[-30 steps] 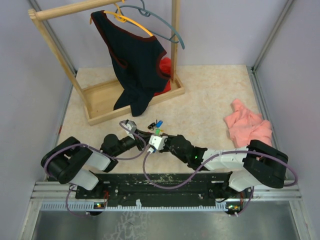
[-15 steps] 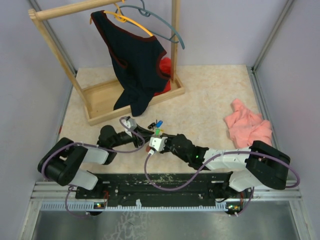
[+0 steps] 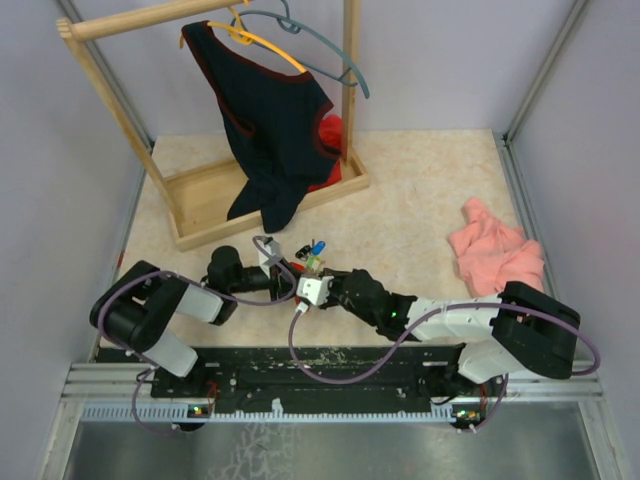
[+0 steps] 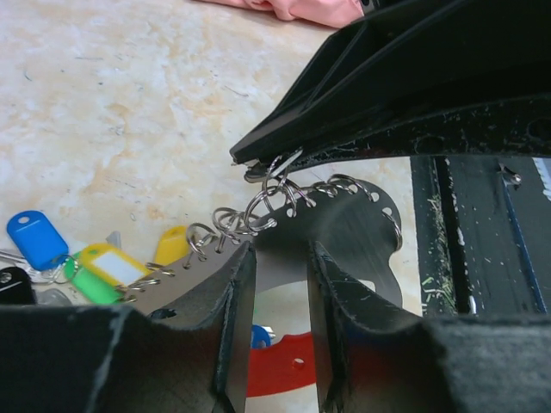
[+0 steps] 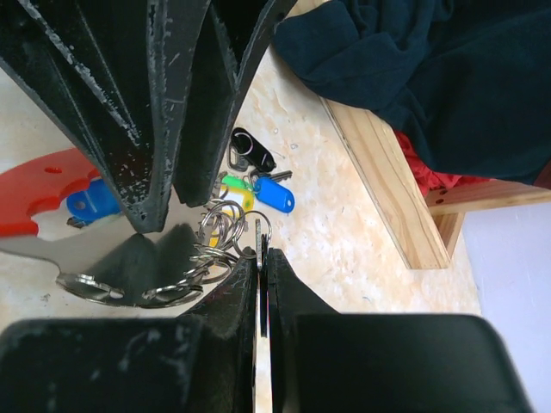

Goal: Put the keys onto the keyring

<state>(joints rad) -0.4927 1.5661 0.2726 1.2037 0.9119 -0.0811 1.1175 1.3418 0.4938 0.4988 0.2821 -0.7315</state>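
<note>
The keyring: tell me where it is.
Top view: the keyring is near the table's centre front, between the left gripper and the right gripper, which pinches a small split ring; the keys lie beside it, before the wooden rack.

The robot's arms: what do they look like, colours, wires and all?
Both the left arm and right arm are white links between chunky black joints, each trailing a looping lilac cable. The fingers are black, wedge-shaped and scuffed. A small green light glows on the right arm.
</note>
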